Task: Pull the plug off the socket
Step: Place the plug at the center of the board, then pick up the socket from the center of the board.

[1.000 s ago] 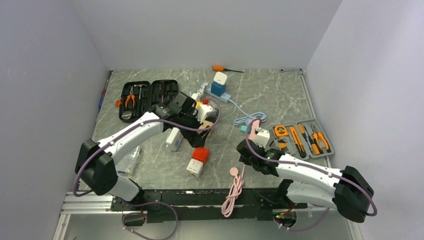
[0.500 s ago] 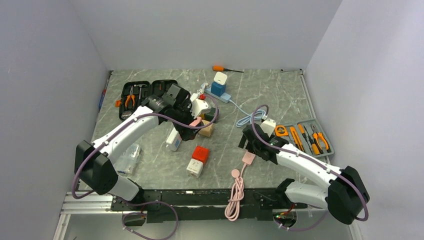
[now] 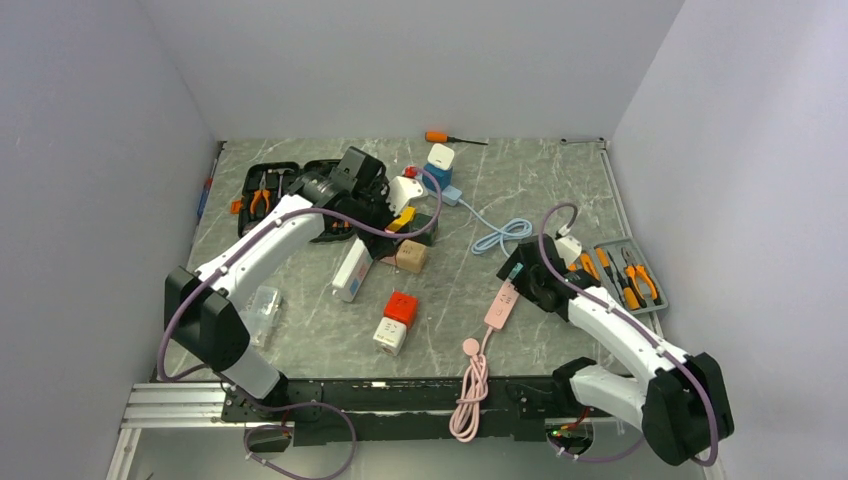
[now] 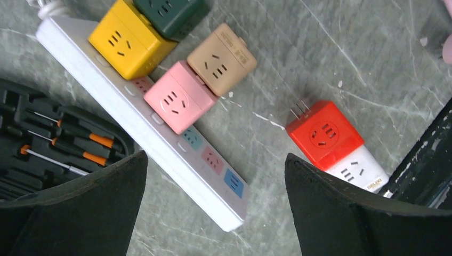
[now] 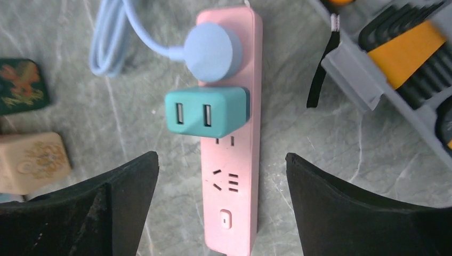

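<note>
A pink socket strip [image 5: 232, 176] [image 3: 498, 305] lies flat on the marble table. A teal USB plug [image 5: 207, 113] [image 3: 513, 272] and a round light-blue plug [image 5: 212, 52] sit in it, the blue cable [image 5: 109, 42] curling off to the left. My right gripper [image 5: 221, 160] [image 3: 522, 283] hovers above the strip, open, one finger on each side of it and touching nothing. My left gripper [image 4: 216, 160] [image 3: 385, 212] is open and empty above a white power strip [image 4: 160, 128] [image 3: 350, 272], which carries yellow [image 4: 130, 38] and pink cube plugs.
A red-and-white cube [image 4: 324, 134] [image 3: 397, 320] lies loose in front of the white strip. A grey tool case [image 3: 610, 272] [image 5: 394, 69] is right of the pink strip, and a black tool case [image 3: 290, 195] is at the back left. Blue and white cubes [image 3: 438, 165] and a screwdriver [image 3: 445, 138] lie at the back.
My right gripper has opened and drawn back to the right, leaving the pink strip lying on the table. My left arm has swung toward the back of the table.
</note>
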Controlling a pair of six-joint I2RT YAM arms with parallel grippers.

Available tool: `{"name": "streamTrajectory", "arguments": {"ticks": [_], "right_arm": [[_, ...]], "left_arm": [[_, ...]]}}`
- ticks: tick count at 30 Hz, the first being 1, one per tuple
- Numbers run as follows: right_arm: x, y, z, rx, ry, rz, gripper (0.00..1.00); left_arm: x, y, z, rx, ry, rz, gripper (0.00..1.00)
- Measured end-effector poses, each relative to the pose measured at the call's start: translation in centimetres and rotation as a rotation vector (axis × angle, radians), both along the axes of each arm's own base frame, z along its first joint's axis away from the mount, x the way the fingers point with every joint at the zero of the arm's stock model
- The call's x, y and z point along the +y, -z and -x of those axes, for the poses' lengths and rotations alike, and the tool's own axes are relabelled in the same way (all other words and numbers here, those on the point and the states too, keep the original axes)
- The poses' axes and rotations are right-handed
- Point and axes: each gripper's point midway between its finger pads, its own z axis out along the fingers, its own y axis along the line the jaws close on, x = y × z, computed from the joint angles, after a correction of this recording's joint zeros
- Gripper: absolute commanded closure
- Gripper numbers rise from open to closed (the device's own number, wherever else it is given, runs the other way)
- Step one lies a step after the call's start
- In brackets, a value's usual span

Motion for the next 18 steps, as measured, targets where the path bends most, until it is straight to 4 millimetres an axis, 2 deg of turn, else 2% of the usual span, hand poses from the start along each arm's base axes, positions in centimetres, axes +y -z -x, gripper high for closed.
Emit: {"name": "streamTrajectory", "arguments": {"ticks": [5, 9, 16, 18], "right_arm": [[0.7, 3.1, 1.2, 0.084, -0.031, -0.023, 0.09], [0.8, 4.2, 1.3, 0.093, -0.033, -0.027, 0.13], [1.9, 5.4, 0.4, 0.099, -0.062, 0.014, 0.35], [2.6, 5.6, 0.1, 0.102, -0.083, 0.049, 0.47]], "left_arm": [[-0.5, 0.0, -0.7, -0.006, 0.000, 0.004, 0.01], [-0.5, 0.0, -0.8, -0.009, -0.001, 0.003, 0.01], [-0.5, -0.1, -1.1, -0.024, -0.008, 0.002, 0.01], [-0.5, -0.1, -1.3, -0.029, -0.011, 0.003, 0.01]]}}
